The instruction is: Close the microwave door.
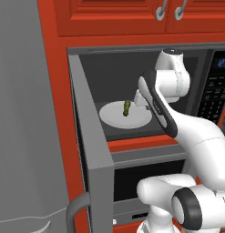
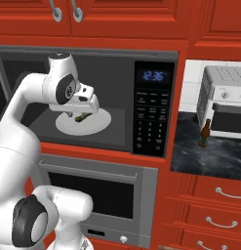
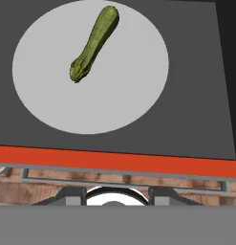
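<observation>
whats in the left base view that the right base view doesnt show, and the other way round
Left base view alone: the microwave door swung wide open toward the camera, its bar handle low down, and the tall grey fridge door.
Right base view alone: the keypad strip with its blue digits in full, a brown bottle on the dark counter, and a toaster oven.
Both: the microwave cavity, the white plate and the green vegetable.
</observation>
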